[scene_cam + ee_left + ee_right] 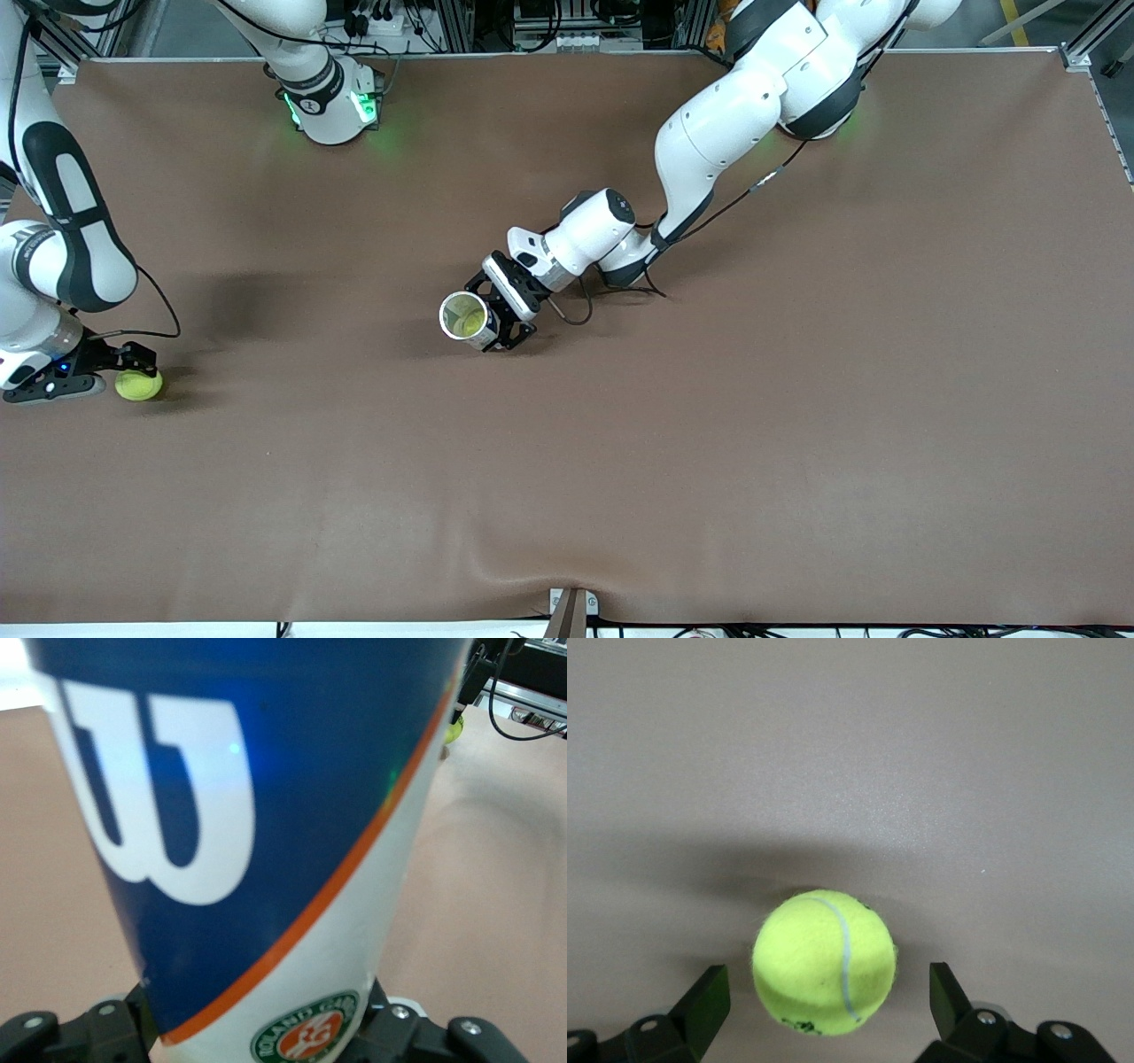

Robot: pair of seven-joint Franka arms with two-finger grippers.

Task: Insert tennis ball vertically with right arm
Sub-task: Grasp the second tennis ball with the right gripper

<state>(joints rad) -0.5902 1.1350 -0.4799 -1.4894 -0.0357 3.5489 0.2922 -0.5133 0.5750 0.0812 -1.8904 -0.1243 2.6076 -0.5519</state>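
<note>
Fuzzy yellow-green tennis ball sits on brown desk at the right arm's end, between spread right claw fingers. Light, springy, rolls: pinch across its middle. Left claw clamps blue-white can.

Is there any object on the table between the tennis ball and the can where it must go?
Nothing visible. The tennis ball lies between the open fingers of the right end effector at the right arm's end; bare table stretches to the can, held by the left end effector.
</note>
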